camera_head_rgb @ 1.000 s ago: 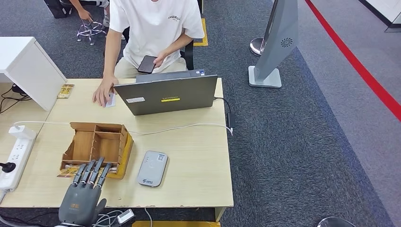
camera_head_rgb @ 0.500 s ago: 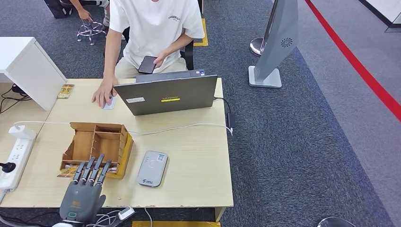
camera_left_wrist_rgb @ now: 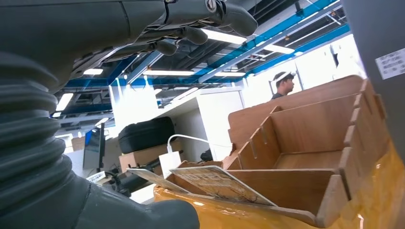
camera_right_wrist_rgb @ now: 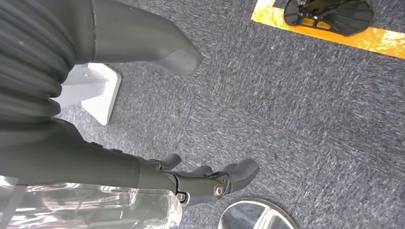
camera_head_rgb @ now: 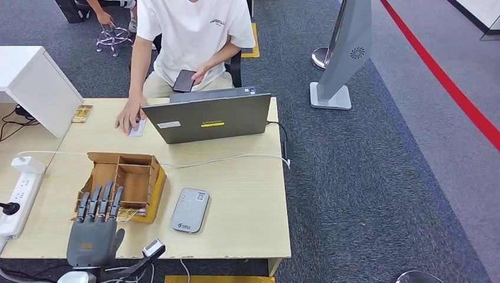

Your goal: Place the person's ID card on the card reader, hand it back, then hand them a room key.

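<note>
Left hand sits at the lower left of the head view, fingers straight and slightly apart, holding nothing, their tips over the near edge of the wooden organizer. In the left wrist view one printed card lies tilted at the organizer's front lip, with a second thin card edge just beside it. Right hand hangs over grey carpet, fingers open and nearly straight, nothing in them. One card reader lies flat on the surface, just right of the organizer. One laptop stands above centre. The person holds one phone, other hand resting on a pale card at upper left. One power strip at the left edge.
</note>
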Available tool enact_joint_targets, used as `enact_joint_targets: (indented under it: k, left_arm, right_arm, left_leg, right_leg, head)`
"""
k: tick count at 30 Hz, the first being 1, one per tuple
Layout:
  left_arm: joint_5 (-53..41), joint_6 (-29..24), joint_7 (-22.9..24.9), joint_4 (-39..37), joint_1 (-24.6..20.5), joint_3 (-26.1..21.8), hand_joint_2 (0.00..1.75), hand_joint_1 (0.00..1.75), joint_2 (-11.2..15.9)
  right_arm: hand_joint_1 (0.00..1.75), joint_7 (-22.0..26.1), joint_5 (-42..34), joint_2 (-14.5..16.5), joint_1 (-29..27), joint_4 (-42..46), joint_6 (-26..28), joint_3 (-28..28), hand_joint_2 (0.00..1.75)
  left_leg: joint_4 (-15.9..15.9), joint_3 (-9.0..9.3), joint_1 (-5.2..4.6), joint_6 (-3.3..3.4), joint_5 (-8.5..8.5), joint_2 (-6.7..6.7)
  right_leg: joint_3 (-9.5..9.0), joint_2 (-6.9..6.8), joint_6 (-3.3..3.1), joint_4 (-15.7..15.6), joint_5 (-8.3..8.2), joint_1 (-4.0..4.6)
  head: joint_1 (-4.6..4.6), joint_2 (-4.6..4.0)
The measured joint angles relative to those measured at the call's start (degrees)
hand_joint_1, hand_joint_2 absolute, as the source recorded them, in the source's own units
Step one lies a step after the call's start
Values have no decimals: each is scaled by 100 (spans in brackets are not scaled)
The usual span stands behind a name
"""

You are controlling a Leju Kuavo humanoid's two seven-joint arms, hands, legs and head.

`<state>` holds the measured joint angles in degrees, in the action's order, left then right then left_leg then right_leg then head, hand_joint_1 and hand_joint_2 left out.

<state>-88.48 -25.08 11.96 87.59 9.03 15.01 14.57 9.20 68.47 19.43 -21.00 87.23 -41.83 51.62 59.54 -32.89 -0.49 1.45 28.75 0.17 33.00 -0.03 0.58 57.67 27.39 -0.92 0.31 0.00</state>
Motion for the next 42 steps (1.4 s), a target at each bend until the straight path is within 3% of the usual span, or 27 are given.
enact_joint_targets:
  k: [33,37,42]
  left_arm:
    - [210,-86,-596,-1264,-604,-833,175,0,-444]
    - [209,-90,-610,-1313,-622,-847,175,175,-474]
    - [265,-98,-730,-1352,-621,-850,175,175,-491]
  right_arm:
    - [0,339,670,1,319,-203,-7,110,175]
    - [0,343,672,0,339,-222,-7,135,175]
    - [0,388,706,0,359,-233,-18,161,175]
  left_leg:
    - [1,0,0,0,-1,0]
    - [1,0,0,0,0,0]
    - [0,0,0,0,0,0]
  right_leg:
    - [0,0,-1,1,-1,0]
    - [0,0,0,1,-1,0]
    - [0,0,0,1,-1,0]
  head:
    - [0,0]
    - [0,0]
    - [0,0]
